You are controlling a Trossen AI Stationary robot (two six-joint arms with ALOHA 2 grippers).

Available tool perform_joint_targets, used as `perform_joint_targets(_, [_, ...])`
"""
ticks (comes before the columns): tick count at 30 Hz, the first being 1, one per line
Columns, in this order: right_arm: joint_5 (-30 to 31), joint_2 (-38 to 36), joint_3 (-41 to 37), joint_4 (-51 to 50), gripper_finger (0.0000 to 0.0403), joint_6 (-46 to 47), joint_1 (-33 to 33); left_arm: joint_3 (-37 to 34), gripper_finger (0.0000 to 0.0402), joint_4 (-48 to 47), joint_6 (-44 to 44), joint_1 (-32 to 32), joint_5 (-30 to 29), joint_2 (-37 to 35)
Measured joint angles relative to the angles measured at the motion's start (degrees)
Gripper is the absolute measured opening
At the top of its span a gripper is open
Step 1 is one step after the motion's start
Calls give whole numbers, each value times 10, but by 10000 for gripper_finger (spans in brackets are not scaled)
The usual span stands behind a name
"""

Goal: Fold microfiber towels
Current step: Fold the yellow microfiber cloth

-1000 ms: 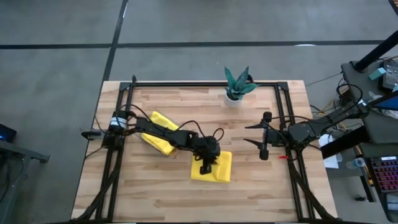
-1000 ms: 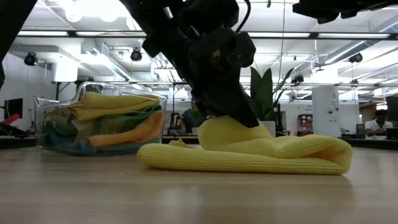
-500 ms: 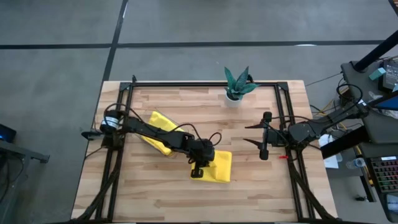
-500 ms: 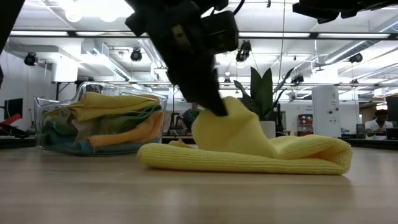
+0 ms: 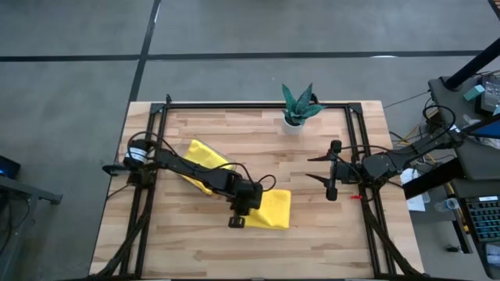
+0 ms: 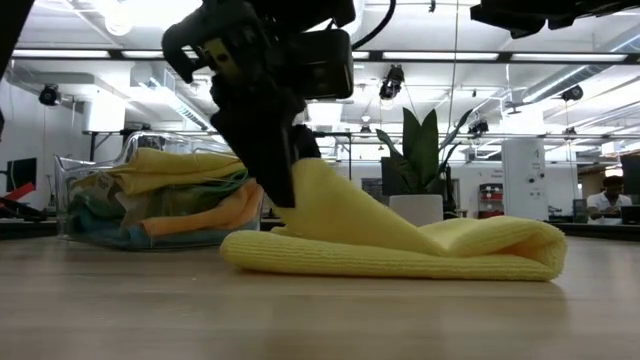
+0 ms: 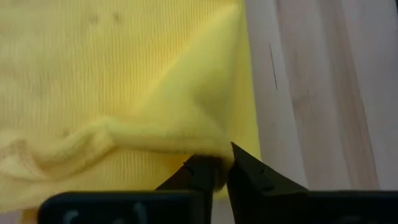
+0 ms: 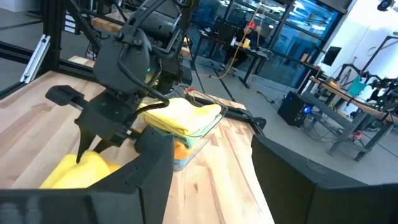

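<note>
A yellow towel (image 5: pixel 273 209) lies folded on the table in front of centre; it also shows in the low view (image 6: pixel 430 255). My left gripper (image 5: pixel 244 207) is at the towel's left end, shut on its upper layer, which rises in a slope to the fingers (image 6: pixel 285 185). The lower layers rest flat on the wood. My right gripper (image 5: pixel 330 168) waits open and empty at the table's right side; its own view shows its two fingers apart (image 8: pixel 211 186). My left gripper pinches a folded edge (image 7: pixel 208 149) of the yellow towel's upper layer between its two fingers. The fingers come from above, slanting down (image 6: pixel 275 160). The held layer is lifted off the rest and drawn fairly straight, while the towel's right end (image 6: pixel 530 245) and lower layers stay on the table.
A clear tray (image 6: pixel 66 200) at the back left holds several folded towels, a yellow one on top (image 5: pixel 201 158). A teal-leaved plant in a white pot (image 5: pixel 299 105) stands at the far edge. Bare wood lies along the near edge.
My left gripper, staying shut on the upper layer, has gone toward the table's left and near edges. The held layer has been drawn out leftward over the towel into a long slope; the lower layers and the right fold have stayed put.
</note>
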Motion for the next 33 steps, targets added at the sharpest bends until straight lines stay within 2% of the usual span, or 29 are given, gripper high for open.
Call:
perform_joint_targets(3, [0,0,0,0,205,0,0,-2,48,-15,0,0,0,-7])
perform_joint_targets(9, [0,0,0,0,205,0,0,-1,139,-70,-23,-4,2,-27])
perform_joint_targets(15, [0,0,0,0,205,5,0,0,201,-166,-35,-12,41,-66])
perform_joint_targets(20, [0,0,2,0,205,5,0,-1,207,-106,-63,-16,-3,-81])
perform_joint_targets(24, [0,1,2,0,205,5,0,-2,208,-94,-66,-16,-10,-80])
perform_joint_targets(28, [0,1,2,0,205,5,0,-2,206,-79,-105,-17,-20,-65])
perform_joint_targets(33, [0,1,2,0,205,5,0,-2,189,-76,-110,-22,-32,-38])
